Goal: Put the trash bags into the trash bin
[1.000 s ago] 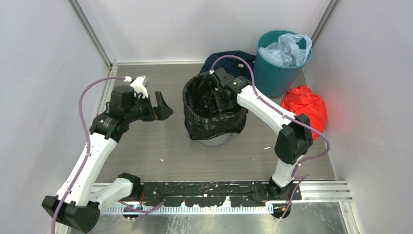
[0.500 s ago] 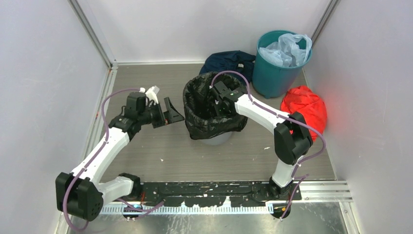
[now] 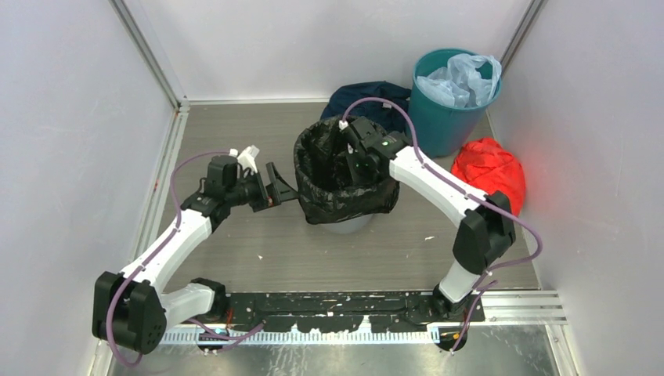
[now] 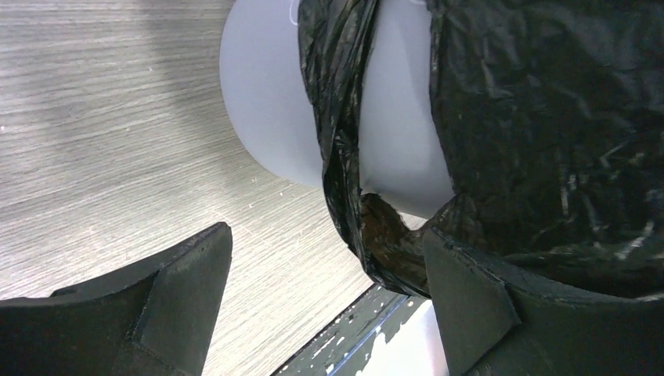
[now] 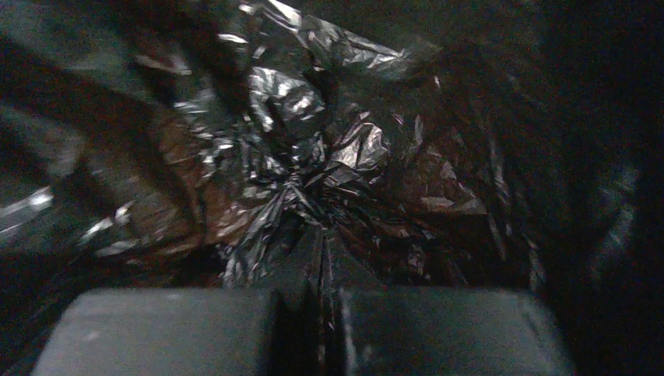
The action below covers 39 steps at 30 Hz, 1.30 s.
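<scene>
— Grey-grained bench (image 3: 235,243), pale walls (image 3: 78,117) around it. Where's the black bag (image 3: 344,200)?

— Draped over the grey bin (image 3: 344,225) in the middle of the bench. Its centre hangs down inside and its edge falls down the outside as a loose skirt, with the bin's base showing below.

— How will it handle?

— My guess is nearly weightless, thin, slick and crinkly, with no stiffness at all. A flat push would probably slide off, so take it by a gathered pleat or the hem, not the smooth face.

— And the right end effector (image 5: 321,294)?

— Down inside the bin's mouth, fingers pressed together. Pleats of plastic run up into the seam between them, so it looks pinched on a fold.

— And the left end effector (image 3: 282,186)?

— Low beside the bin's left side, spread wide. A hanging fold of the skirt sits in the gap, and one finger (image 4: 470,305) looks to touch the plastic. The other is clear of it. It grips nothing
</scene>
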Each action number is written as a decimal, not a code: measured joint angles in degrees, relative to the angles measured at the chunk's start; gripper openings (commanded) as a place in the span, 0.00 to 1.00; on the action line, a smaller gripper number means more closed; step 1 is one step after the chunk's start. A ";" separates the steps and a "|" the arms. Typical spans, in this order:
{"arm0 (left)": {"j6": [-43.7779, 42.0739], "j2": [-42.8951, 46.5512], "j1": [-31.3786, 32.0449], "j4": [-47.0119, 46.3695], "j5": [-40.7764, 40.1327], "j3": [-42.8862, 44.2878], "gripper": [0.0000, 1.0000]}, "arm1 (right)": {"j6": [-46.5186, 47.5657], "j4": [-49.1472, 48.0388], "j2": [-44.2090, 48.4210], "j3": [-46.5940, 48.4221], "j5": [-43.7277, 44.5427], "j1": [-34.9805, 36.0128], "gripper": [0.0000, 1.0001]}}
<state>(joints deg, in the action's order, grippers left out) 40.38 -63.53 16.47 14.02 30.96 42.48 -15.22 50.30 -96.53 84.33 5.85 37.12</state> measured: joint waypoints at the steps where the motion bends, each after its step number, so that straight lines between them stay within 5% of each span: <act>1: 0.02 0.00 0.00 -0.24 -0.04 -0.50 0.91 | -0.02 0.20 0.85 0.74 -0.31 0.00 0.05; 22: 3.02 -7.52 0.00 -10.82 -0.28 -2.47 0.85 | -0.79 2.84 2.80 7.98 -9.33 2.80 0.01; 24: 3.06 -8.24 0.00 -11.54 -0.28 -1.95 0.78 | -0.76 1.84 1.36 7.91 -8.92 3.41 0.01; 26: 2.97 -9.11 0.00 -12.00 -0.26 -1.27 0.46 | -0.70 0.13 -0.02 7.37 -8.63 4.13 0.01; 28: 3.06 -10.21 0.00 -12.74 -0.02 -0.83 0.31 | -0.59 -1.51 -1.03 6.38 -8.33 4.85 0.01; 39: 2.99 -13.81 0.00 -14.60 0.59 -0.50 0.26 | -0.13 -5.29 -5.11 1.09 -7.37 7.48 0.01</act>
<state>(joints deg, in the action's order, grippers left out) 43.38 -77.34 16.47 -0.58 31.55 41.98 -15.35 45.01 -101.65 85.43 -1.52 44.60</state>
